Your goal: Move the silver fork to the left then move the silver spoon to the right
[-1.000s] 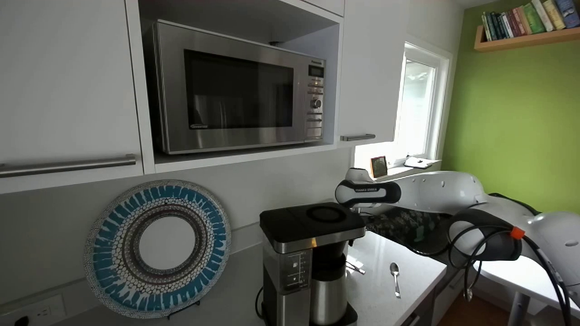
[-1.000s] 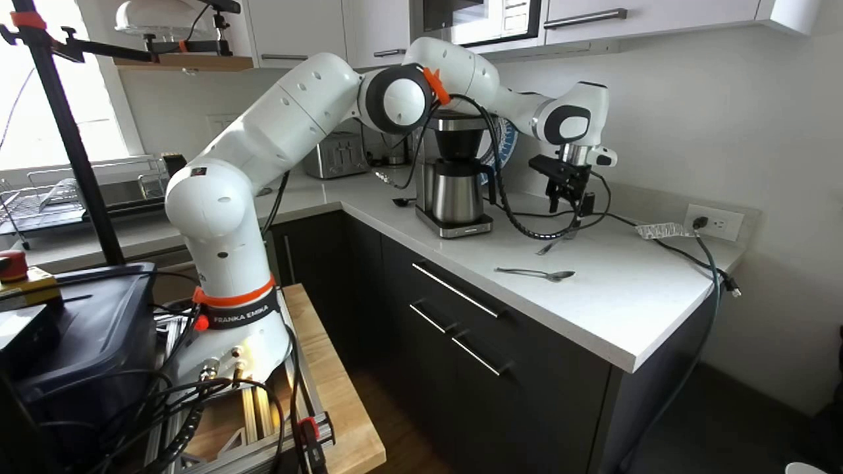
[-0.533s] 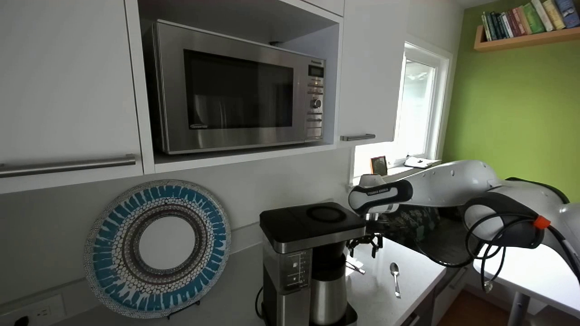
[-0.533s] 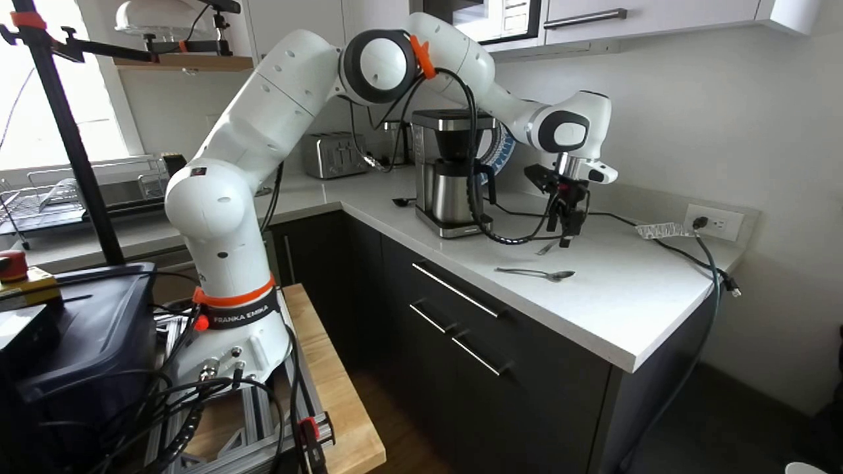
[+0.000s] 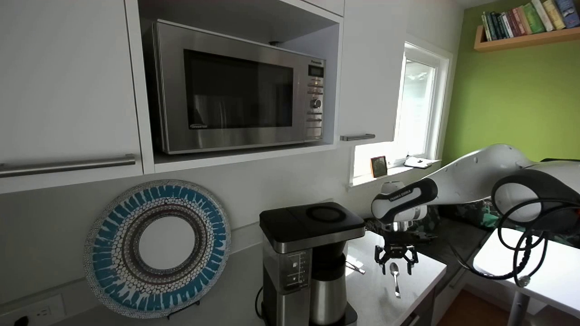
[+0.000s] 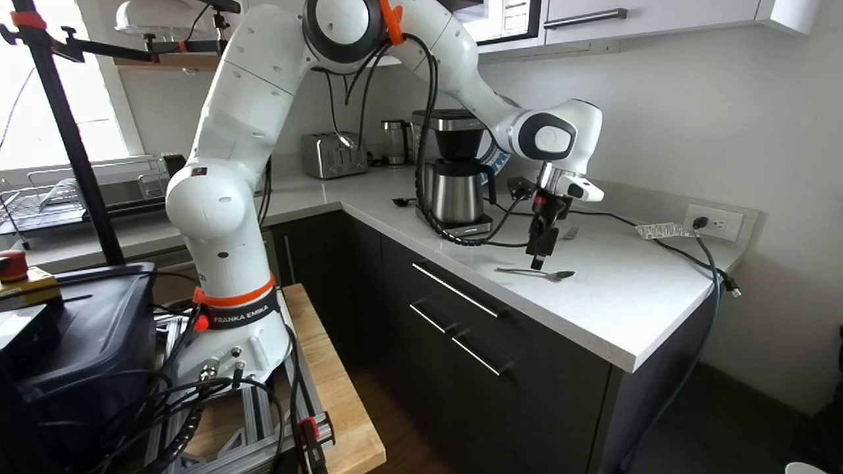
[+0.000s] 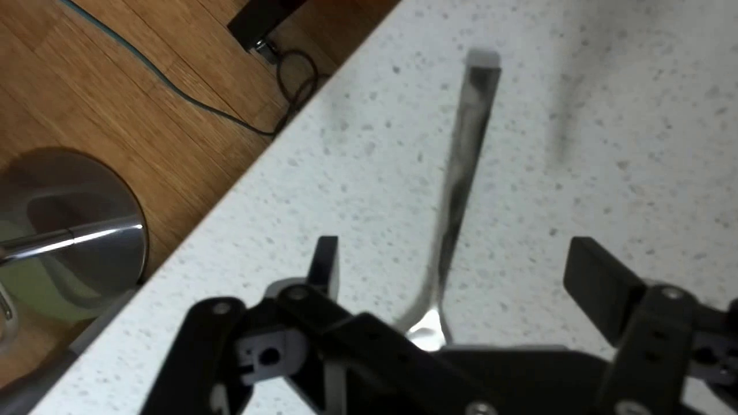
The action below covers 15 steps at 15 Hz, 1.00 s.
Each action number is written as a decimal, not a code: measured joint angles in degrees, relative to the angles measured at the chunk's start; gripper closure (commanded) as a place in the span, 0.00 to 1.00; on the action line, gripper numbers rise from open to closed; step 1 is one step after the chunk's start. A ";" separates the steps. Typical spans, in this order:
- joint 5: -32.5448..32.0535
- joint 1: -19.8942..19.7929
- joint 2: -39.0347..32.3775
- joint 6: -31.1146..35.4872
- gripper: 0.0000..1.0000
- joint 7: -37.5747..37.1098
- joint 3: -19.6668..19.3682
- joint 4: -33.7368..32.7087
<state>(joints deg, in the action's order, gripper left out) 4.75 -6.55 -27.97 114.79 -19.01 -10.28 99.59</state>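
The silver spoon point(image 5: 395, 278) lies flat on the white countertop near its front edge; it also shows in an exterior view point(image 6: 558, 275). In the wrist view the spoon's handle point(image 7: 468, 144) runs up between my fingertips, and part of its bowl is hidden behind the gripper body. My gripper point(image 5: 397, 271) is open and empty, pointing down over the spoon, with one finger on each side of it and apart from it; it also shows in an exterior view point(image 6: 538, 264). The fork point(image 6: 570, 233) lies farther back on the counter, partly hidden by the gripper; the coffee maker partly hides it in an exterior view point(image 5: 356, 268).
A coffee maker point(image 5: 286, 271) with a steel carafe point(image 6: 458, 197) stands beside the utensils. A black cable point(image 6: 609, 216) runs along the wall to an outlet point(image 6: 724, 225). The countertop edge point(image 7: 253, 168) drops to the floor near the spoon.
My gripper has moved from over the fork, toward the counter's front edge, and now hangs above the spoon. The spoon and fork have not visibly moved.
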 measured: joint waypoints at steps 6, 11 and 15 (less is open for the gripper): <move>-0.10 -0.04 2.31 0.49 0.00 -0.14 -0.09 2.60; -0.10 -0.05 -0.53 0.88 0.00 -3.65 -0.28 0.94; -0.08 -0.02 -2.52 3.92 0.42 -6.10 -0.43 0.73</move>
<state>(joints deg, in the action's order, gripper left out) 4.67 -6.57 -30.49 118.70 -25.10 -10.71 100.32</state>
